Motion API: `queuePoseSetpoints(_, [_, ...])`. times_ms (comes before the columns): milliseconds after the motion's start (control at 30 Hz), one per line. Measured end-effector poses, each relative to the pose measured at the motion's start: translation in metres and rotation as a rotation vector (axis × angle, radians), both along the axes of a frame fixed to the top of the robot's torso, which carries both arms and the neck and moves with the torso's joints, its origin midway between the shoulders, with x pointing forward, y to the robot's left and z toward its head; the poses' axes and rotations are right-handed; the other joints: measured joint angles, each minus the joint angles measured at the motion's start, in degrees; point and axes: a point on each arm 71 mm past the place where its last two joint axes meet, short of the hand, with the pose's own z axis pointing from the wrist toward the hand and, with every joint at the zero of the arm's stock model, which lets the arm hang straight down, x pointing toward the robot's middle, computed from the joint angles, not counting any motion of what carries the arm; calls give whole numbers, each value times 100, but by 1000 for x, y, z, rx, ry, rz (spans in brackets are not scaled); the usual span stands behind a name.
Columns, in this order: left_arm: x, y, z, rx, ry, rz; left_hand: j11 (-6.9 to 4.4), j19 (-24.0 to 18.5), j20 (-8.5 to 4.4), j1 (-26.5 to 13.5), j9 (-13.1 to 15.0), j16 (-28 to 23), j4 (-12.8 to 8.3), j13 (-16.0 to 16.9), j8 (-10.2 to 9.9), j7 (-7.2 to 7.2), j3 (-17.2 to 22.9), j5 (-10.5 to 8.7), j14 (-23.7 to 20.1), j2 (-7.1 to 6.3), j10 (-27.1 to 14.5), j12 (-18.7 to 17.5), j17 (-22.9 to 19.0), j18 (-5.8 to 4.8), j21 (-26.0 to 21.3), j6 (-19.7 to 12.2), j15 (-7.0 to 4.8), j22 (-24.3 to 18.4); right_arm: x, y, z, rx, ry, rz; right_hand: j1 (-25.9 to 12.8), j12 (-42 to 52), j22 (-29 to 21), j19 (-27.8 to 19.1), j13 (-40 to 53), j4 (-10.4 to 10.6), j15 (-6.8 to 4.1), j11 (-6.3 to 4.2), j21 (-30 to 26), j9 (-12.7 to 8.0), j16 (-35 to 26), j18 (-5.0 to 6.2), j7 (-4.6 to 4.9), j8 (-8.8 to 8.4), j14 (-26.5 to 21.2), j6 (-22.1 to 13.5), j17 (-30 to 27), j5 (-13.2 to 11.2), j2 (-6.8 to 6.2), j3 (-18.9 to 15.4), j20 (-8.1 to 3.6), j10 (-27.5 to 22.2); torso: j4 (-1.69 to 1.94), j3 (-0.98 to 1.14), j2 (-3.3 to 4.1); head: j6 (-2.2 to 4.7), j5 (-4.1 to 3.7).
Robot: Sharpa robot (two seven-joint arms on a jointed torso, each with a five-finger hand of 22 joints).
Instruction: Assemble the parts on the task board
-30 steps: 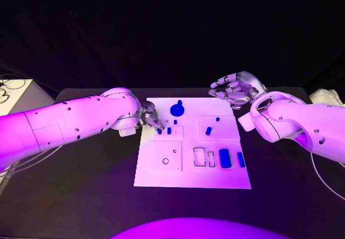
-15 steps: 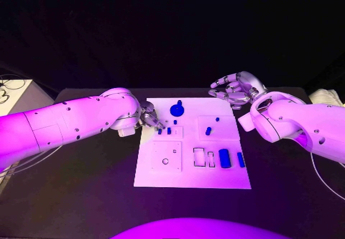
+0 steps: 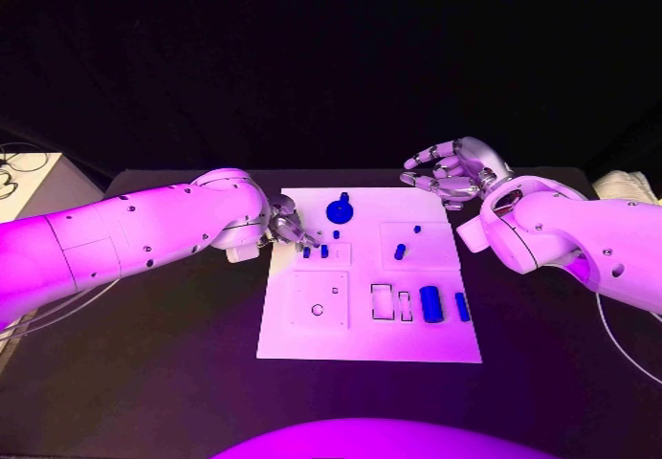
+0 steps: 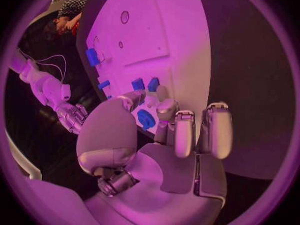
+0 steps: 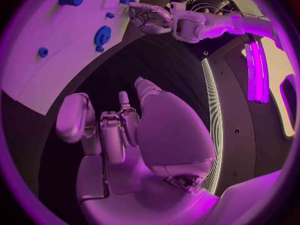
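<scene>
The white task board (image 3: 414,335) lies mid-table. My left hand (image 3: 287,228) hovers at its far left edge, fingers curled beside small blue pegs (image 3: 306,252) (image 3: 324,251) (image 3: 336,234). In the left wrist view a blue part (image 4: 145,119) shows between the thumb and a fingertip (image 4: 166,108); I cannot tell whether it is gripped. A round blue knob (image 3: 340,211) stands at the far edge, a peg (image 3: 400,251) sits mid-board, and a cylinder (image 3: 431,303) and bar (image 3: 462,306) lie nearer. My right hand (image 3: 452,172) hangs off the far right corner, fingers curled, holding nothing.
A square plate with holes (image 3: 319,298) and two rectangular slots (image 3: 383,300) sit on the board's near half. A white box (image 3: 28,182) stands off the table's left edge. Bare black table (image 3: 152,363) surrounds the board.
</scene>
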Motion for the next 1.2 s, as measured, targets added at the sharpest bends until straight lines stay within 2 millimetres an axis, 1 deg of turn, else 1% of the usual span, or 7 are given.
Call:
queuePoseSetpoints(300, [-3,7,1,-40,-12,26,40,-39,-7,0,-2,-23,188,-180,-56,63,-317,-23,0,0,-127,-106,0,0,-65,-64,0,0,0,0,0,0,0,0,0,0,-5,0,0,0,0,0,0,0,0,0,0,0,0,0,-1,0,0,0,0,0,-13,-2,4,35,-26])
queuePoseSetpoints(500, [-3,11,14,-145,-67,57,175,-468,71,376,-2,-375,185,-880,-152,220,-425,60,-11,314,-779,-633,0,18,-394,-453,115,-195,0,-1,-1,0,2,-1,0,0,-7,0,-1,0,0,0,0,0,0,-1,0,0,0,0,-1,0,0,0,0,0,-13,-1,2,55,-59])
queuePoseSetpoints(567, [-3,11,19,-201,-97,55,266,-781,128,602,-24,-680,165,-1387,-209,309,-405,65,-11,362,-1259,-1007,0,184,-650,-687,200,-594,0,-1,-1,0,2,-1,0,0,-7,0,-1,0,0,0,0,0,0,0,0,0,0,0,-1,0,0,0,0,0,-9,0,2,60,-69])
queuePoseSetpoints(633, [-2,9,23,-251,-126,47,362,-997,215,890,-73,-891,130,-1651,-254,420,-335,65,-2,378,-1594,-1177,0,223,-860,-937,288,-882,0,-1,-1,0,2,-1,0,0,-7,0,-1,0,0,0,0,0,0,0,0,0,0,0,-1,0,0,0,0,0,-5,0,1,66,-78])
queuePoseSetpoints(767, [-2,3,31,-352,-195,13,550,-1709,353,1631,-309,-1467,-144,-1885,-469,645,2,65,-411,226,-2152,-1429,-286,445,-1499,-1428,458,-1761,0,-1,-1,0,2,-2,0,0,-7,0,-1,0,0,0,0,0,0,0,0,0,0,0,-1,0,0,0,0,0,-1,-1,1,86,-96])
queuePoseSetpoints(900, [-3,-7,34,-431,-268,-40,689,-2238,491,2163,-520,-2005,-428,-2295,-543,775,349,65,-923,137,-2659,-1915,-866,537,-2024,-1658,585,-2389,0,-2,-1,-1,1,-3,-1,0,-10,0,-1,-2,0,0,-13,0,-12,-1,0,0,0,0,-1,0,-1,4,0,0,1,-1,4,98,-98])
queuePoseSetpoints(1200, [-5,-26,23,-446,-392,-165,840,-2982,622,2349,-986,-2843,-721,-2865,-655,786,554,35,-1894,-110,-3362,-2466,-1944,675,-2655,-1816,716,-3132,1,-4,-2,-2,-1,-8,-23,-88,-191,-115,-1,-17,0,10,-307,-1,-89,0,19,0,0,-19,-2,0,-23,48,10,-115,9,-4,0,128,-115])
